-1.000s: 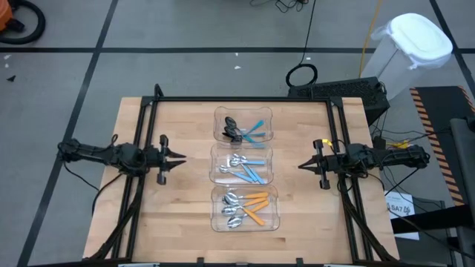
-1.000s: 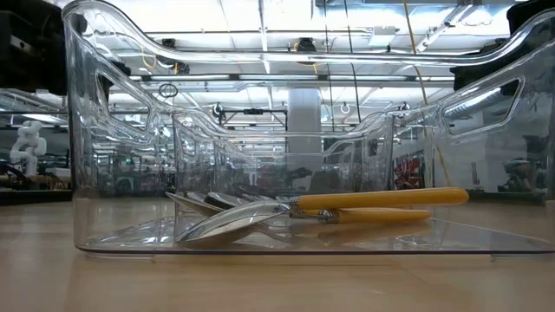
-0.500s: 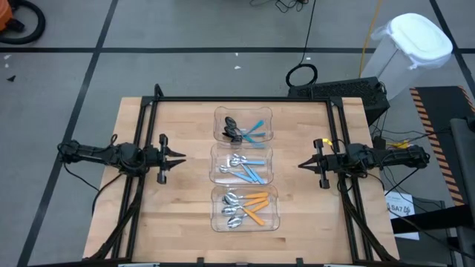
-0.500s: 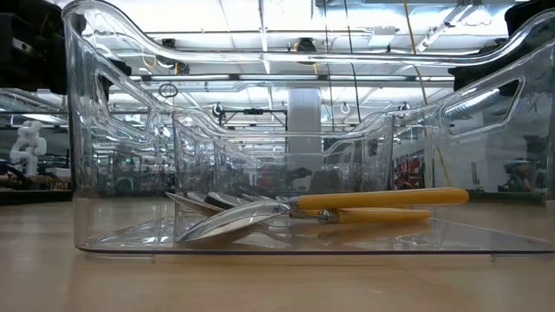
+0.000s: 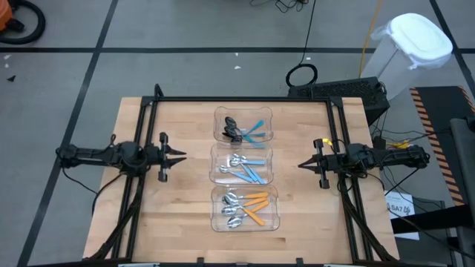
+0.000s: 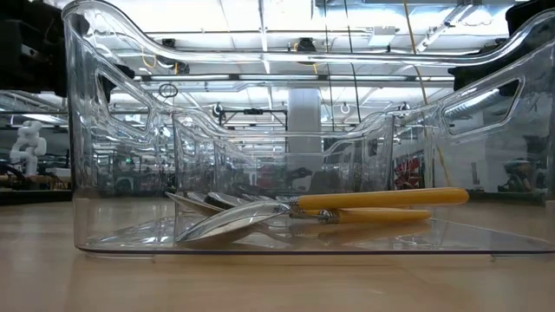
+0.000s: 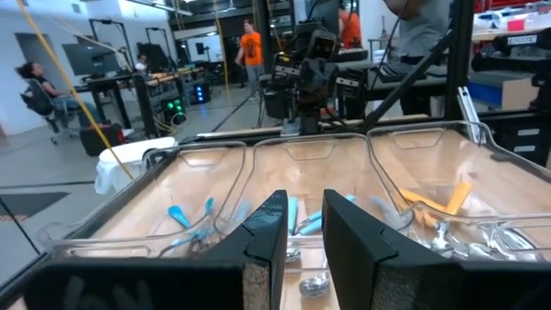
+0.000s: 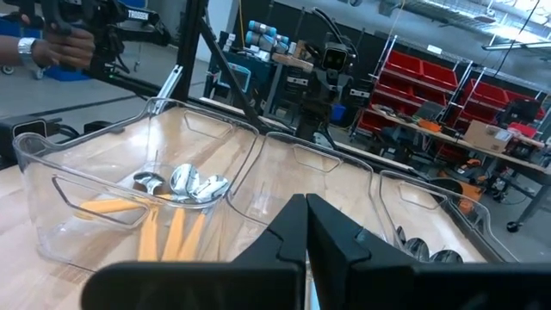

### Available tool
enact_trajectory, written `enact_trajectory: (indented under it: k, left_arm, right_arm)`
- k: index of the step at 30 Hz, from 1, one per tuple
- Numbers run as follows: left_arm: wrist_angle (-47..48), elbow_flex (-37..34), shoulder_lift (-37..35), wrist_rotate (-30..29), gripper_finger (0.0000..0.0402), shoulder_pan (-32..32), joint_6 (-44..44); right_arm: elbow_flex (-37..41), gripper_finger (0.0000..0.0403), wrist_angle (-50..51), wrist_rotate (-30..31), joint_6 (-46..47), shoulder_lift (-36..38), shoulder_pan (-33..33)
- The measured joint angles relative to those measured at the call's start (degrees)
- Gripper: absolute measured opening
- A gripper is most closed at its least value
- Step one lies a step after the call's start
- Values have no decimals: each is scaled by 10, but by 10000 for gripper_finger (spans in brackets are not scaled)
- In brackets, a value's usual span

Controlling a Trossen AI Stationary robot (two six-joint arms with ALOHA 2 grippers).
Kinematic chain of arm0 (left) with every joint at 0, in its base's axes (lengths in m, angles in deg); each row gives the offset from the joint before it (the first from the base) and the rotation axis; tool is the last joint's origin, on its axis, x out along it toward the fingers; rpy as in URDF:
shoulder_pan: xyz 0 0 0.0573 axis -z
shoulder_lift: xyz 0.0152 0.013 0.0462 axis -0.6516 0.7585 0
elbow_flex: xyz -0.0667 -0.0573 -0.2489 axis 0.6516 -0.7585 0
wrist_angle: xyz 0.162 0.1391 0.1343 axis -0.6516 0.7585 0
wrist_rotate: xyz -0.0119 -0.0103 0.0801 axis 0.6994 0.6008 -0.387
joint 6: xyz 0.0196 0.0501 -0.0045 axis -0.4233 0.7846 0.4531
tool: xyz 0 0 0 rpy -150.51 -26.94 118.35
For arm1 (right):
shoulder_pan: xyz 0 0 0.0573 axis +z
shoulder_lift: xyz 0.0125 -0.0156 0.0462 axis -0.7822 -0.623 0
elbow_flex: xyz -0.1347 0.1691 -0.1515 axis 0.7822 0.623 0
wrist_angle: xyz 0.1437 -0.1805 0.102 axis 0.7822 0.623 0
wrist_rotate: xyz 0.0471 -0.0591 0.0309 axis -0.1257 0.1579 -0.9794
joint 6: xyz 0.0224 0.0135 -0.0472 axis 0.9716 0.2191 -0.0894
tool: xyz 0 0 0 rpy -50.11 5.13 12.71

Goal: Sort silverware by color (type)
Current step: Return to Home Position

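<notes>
While the left fingers (image 7: 269,231) stand a narrow gap apart with nothing between them and the right fingers (image 8: 289,229) are pressed together on nothing, we see both arms over the wooden surface (image 5: 178,215), one at each side and well apart from the three clear bins (image 5: 214,215) lined up down its middle. We find the silverware (image 6: 260,222) sorted inside them: dark-bowled spoons (image 5: 236,130) with blue handles in the far bin, silver blue-handled spoons (image 5: 247,168) in the middle one, silver orange-handled spoons (image 5: 246,208) in the near one
</notes>
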Motion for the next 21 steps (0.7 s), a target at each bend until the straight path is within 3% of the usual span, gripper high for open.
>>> enact_trajectory:
  k: [7, 21]
  left_arm:
    - [12, 0, 0, 77, 76, -55, -23]
    - [12, 0, 0, 78, 76, -57, -47]
  right_arm:
    - [0, 0, 0, 1, 8, 0, 0]
    - [0, 0, 0, 4, 38, 0, 0]
